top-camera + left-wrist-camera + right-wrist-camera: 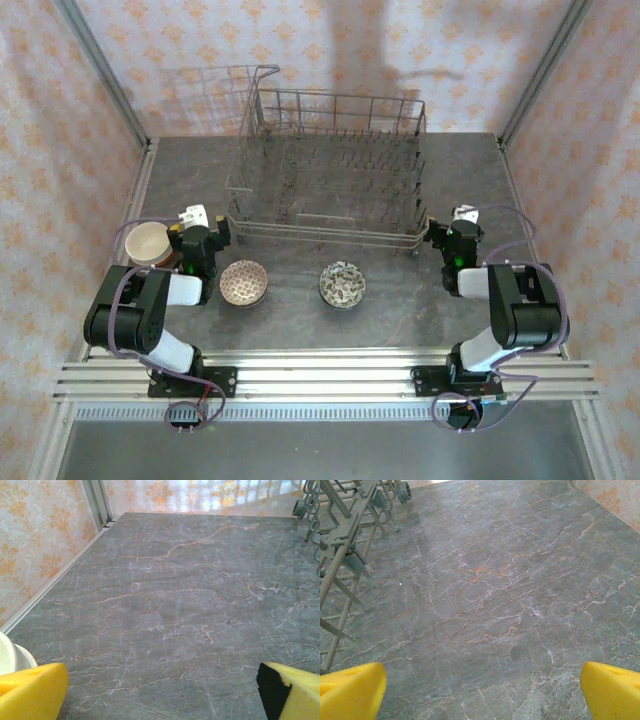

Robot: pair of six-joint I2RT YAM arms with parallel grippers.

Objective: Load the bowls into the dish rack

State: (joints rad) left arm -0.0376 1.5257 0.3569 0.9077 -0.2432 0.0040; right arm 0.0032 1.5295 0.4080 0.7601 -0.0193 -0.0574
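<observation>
Grey wire dish rack (325,170): no bowl is loaded yet. Its side tines stand just left of your right gripper (480,692), so a careless turn back toward the bowls could snag a finger. Its near corner sits ahead and right of your left gripper (160,692).
Left jaws: spread as wide as they go and holding nothing, with bare table (165,605) between the yellow fingers (30,692).
Right jaws: just as wide and also empty.
Cream bowl (147,243): any leftward swing would likely shove or tip it. It lies just outside the left finger of the left jaws, and you can't tell whether it touches.
Brown patterned bowl (245,283): you'd have to pull back to reach it, and a shallow pinch on a glazed rim may slip. It lies behind the left jaws and to their right.
Grey speckled bowl (343,284): the same slip risk applies. It lies behind both pairs of jaws, between the arms and well apart from the right pair.
</observation>
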